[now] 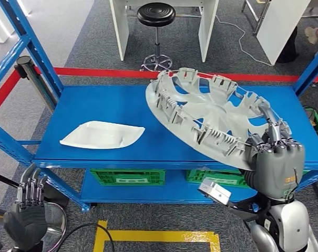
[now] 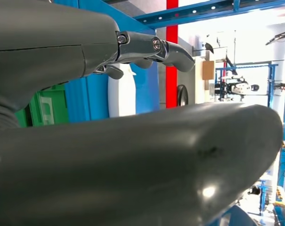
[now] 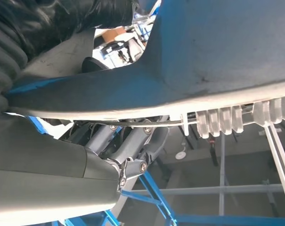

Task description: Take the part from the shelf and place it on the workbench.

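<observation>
A large grey wheel cover (image 1: 206, 113), ribbed underside up, hangs tilted above the blue shelf deck (image 1: 109, 102). My right hand (image 1: 277, 157) grips its near right rim, fingers hooked over the edge. In the right wrist view the cover's rim (image 3: 219, 61) runs across my curled fingers (image 3: 134, 146). A flat white part (image 1: 102, 135) lies on the deck's left half. My left hand (image 1: 27, 215) hangs low at the bottom left, below and in front of the shelf, holding nothing, with its fingers (image 2: 155, 49) extended.
Blue shelf uprights (image 1: 28, 42) stand at left and right. Green crates (image 1: 127, 176) sit on the lower level. A black stool (image 1: 156, 31) and white tables stand beyond a red barrier belt (image 1: 109, 72). Yellow tape (image 1: 157, 236) marks the floor near me.
</observation>
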Action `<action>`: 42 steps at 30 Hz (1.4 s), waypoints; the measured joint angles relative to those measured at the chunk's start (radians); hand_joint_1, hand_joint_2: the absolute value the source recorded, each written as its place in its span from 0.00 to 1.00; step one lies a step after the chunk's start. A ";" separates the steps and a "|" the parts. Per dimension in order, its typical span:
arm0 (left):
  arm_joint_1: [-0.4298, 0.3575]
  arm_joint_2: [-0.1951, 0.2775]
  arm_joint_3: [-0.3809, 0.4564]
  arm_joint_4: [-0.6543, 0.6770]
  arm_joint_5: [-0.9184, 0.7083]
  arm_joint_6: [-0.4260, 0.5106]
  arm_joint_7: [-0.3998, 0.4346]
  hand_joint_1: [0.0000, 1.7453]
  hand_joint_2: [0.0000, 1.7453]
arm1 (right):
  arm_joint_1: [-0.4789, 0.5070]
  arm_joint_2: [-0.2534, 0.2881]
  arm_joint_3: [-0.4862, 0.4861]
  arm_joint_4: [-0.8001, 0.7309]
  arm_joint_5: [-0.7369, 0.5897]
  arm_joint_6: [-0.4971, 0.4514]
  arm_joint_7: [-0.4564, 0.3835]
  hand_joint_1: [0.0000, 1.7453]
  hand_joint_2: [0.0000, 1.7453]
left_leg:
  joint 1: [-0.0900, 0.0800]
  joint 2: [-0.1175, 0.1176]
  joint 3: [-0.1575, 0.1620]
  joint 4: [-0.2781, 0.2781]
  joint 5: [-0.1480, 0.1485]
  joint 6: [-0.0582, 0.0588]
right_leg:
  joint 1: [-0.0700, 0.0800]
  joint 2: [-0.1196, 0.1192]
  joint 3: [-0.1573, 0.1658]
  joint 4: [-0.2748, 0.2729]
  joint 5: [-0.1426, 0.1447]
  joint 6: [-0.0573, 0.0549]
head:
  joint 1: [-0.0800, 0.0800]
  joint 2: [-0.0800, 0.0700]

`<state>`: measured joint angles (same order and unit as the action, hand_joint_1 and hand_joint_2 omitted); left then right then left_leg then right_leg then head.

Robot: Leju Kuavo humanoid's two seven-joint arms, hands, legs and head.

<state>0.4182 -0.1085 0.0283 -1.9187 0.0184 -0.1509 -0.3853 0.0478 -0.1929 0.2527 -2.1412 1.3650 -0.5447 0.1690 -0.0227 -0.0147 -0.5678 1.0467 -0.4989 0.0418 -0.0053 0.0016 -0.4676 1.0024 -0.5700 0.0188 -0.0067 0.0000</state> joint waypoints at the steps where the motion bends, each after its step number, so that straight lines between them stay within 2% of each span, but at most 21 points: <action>1: 0.002 0.000 0.000 0.000 0.002 -0.003 -0.001 0.00 0.00 | 0.003 -0.001 0.000 0.000 -0.004 -0.001 -0.003 1.00 1.00 | -0.001 0.000 0.000 0.001 -0.001 0.001 | -0.001 0.000 0.000 0.000 0.000 0.001 | 0.000 0.000; 4: 0.009 -0.002 0.005 0.001 0.004 -0.014 -0.004 0.00 0.00 | 0.013 -0.004 0.002 0.000 -0.022 -0.002 -0.014 1.00 1.00 | -0.006 0.000 -0.001 0.001 -0.002 0.006 | -0.005 0.000 0.000 -0.001 0.001 0.006 | 0.000 0.000; 7: 0.013 -0.011 0.013 0.001 0.002 -0.023 0.003 0.00 0.00 | 0.021 -0.007 0.004 0.000 -0.035 -0.003 -0.021 1.00 1.00 | 0.000 0.002 0.005 -0.020 0.012 0.023 | -0.005 0.000 -0.007 0.006 -0.009 0.017 | 0.000 0.000; 9: 0.015 -0.021 0.016 0.001 -0.003 -0.031 0.008 0.00 0.00 | 0.026 -0.011 0.004 0.000 -0.046 -0.004 -0.027 1.00 1.00 | 0.006 0.004 0.008 -0.034 0.021 0.030 | -0.005 0.000 -0.046 0.080 -0.057 0.021 | 0.003 0.000; 11: 0.020 -0.029 0.019 0.001 -0.007 -0.038 0.010 0.00 0.00 | 0.032 -0.015 0.004 0.001 -0.056 -0.005 -0.033 1.00 1.00 | 0.007 0.005 0.005 -0.034 0.021 0.032 | -0.008 0.000 -0.113 0.212 -0.109 0.028 | 0.005 0.000; 12: 0.022 -0.033 0.021 0.001 -0.009 -0.042 0.010 0.00 0.00 | 0.036 -0.016 0.004 0.002 -0.060 -0.005 -0.036 1.00 1.00 | 0.008 0.005 0.004 -0.033 0.021 0.032 | -0.010 0.000 -0.140 0.259 -0.114 0.032 | 0.005 0.000; 13: 0.024 -0.036 0.023 0.001 -0.011 -0.045 0.010 0.00 0.00 | 0.040 -0.017 0.005 0.003 -0.063 -0.005 -0.038 1.00 1.00 | 0.009 0.005 0.004 -0.031 0.021 0.031 | -0.012 0.000 -0.152 0.272 -0.099 0.035 | 0.005 0.000; 14: 0.025 -0.039 0.025 0.001 -0.014 -0.049 0.009 0.00 0.00 | 0.043 -0.018 0.005 0.004 -0.065 -0.005 -0.040 1.00 1.00 | 0.011 0.005 0.004 -0.028 0.019 0.029 | -0.015 -0.001 -0.146 0.248 -0.065 0.039 | 0.005 0.000; 16: 0.027 -0.045 0.031 0.001 -0.018 -0.058 0.007 0.00 0.00 | 0.044 -0.019 0.006 0.005 -0.070 -0.006 -0.045 1.00 1.00 | 0.014 0.003 0.001 -0.017 0.013 0.018 | -0.021 0.000 -0.098 0.133 0.011 0.049 | 0.006 0.000; 18: 0.030 -0.051 0.040 0.001 -0.021 -0.066 0.004 0.00 0.00 | 0.045 -0.021 0.006 0.007 -0.075 -0.009 -0.050 1.00 1.00 | 0.013 0.001 -0.008 -0.002 0.010 0.004 | -0.022 0.006 -0.063 0.058 0.040 0.050 | 0.009 0.000; 22: 0.033 -0.060 0.055 0.001 -0.028 -0.077 0.002 0.00 0.00 | 0.049 -0.021 0.008 0.010 -0.081 -0.011 -0.055 1.00 1.00 | 0.011 -0.002 -0.032 0.018 0.007 -0.021 | -0.024 0.007 -0.074 0.048 0.035 0.027 | 0.008 0.000; 24: 0.034 -0.064 0.061 0.001 -0.030 -0.081 0.002 0.00 0.00 | 0.050 -0.021 0.009 0.011 -0.083 -0.011 -0.055 1.00 1.00 | 0.015 0.001 -0.056 0.082 -0.049 -0.034 | -0.027 0.002 -0.086 0.047 0.045 0.010 | 0.004 0.000; 26: 0.035 -0.066 0.066 0.001 -0.032 -0.084 0.003 0.00 0.00 | 0.051 -0.022 0.009 0.011 -0.084 -0.011 -0.056 1.00 1.00 | 0.019 0.003 -0.097 0.204 -0.124 -0.043 | -0.023 -0.003 -0.100 0.048 0.055 -0.004 | 0.000 0.000; 28: 0.035 -0.069 0.069 0.001 -0.034 -0.087 0.004 0.00 0.00 | 0.054 -0.022 0.010 0.011 -0.085 -0.010 -0.056 1.00 1.00 | 0.021 0.003 -0.107 0.272 -0.146 -0.042 | -0.018 -0.007 -0.114 0.049 0.065 -0.010 | 0.000 0.000; 29: 0.035 -0.070 0.071 0.001 -0.034 -0.088 0.004 0.00 0.00 | 0.055 -0.022 0.010 0.011 -0.085 -0.010 -0.056 1.00 1.00 | 0.020 0.003 -0.086 0.252 -0.129 -0.038 | -0.015 -0.009 -0.120 0.049 0.069 -0.010 | 0.000 0.000; 31: 0.035 -0.072 0.073 0.000 -0.035 -0.089 0.005 0.00 0.00 | 0.056 -0.022 0.010 0.011 -0.087 -0.010 -0.057 1.00 1.00 | 0.016 0.003 -0.004 0.122 -0.075 -0.020 | -0.010 -0.009 -0.128 0.049 0.079 -0.011 | 0.000 0.000; 33: 0.035 -0.072 0.073 -0.001 -0.036 -0.090 0.005 0.00 0.00 | 0.056 -0.022 0.010 0.011 -0.089 -0.010 -0.058 1.00 1.00 | 0.009 0.003 0.059 0.006 -0.049 -0.004 | -0.008 -0.010 -0.135 0.048 0.090 -0.006 | 0.001 0.000; 36: 0.035 -0.074 0.074 -0.004 -0.037 -0.091 0.004 0.00 0.00 | 0.055 -0.023 0.010 0.011 -0.090 -0.010 -0.058 1.00 1.00 | 0.001 0.003 0.065 -0.031 -0.032 0.004 | -0.015 -0.010 -0.144 0.040 0.111 0.012 | 0.000 0.000; 38: 0.031 -0.075 0.073 -0.005 -0.034 -0.087 0.008 0.00 0.00 | 0.053 -0.025 0.010 0.011 -0.094 -0.008 -0.054 1.00 1.00 | 0.005 0.008 0.056 -0.048 -0.008 0.012 | -0.015 -0.007 -0.155 0.051 0.088 0.022 | 0.002 0.000; 41: 0.021 -0.074 0.066 -0.005 -0.029 -0.064 0.015 0.00 0.00 | 0.048 -0.031 0.010 0.010 -0.098 0.002 -0.045 1.00 1.00 | 0.010 0.013 0.023 -0.056 0.024 0.021 | -0.014 -0.004 -0.199 0.193 -0.035 0.031 | 0.008 0.000; 42: 0.021 -0.069 0.062 -0.004 -0.027 -0.055 0.013 0.00 0.00 | 0.053 -0.033 0.008 0.009 -0.099 0.002 -0.045 1.00 1.00 | 0.010 0.013 0.011 -0.055 0.033 0.020 | -0.015 -0.004 -0.209 0.249 -0.061 0.035 | 0.009 0.000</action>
<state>0.4394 -0.1774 0.0908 -1.9231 -0.0087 -0.2057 -0.3725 0.1012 -0.2262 0.2610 -2.1318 1.2661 -0.5429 0.1245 -0.0126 -0.0014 -0.5568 0.9915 -0.4658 0.0622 -0.0199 -0.0023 -0.6771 1.2517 -0.6310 0.0535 0.0019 0.0000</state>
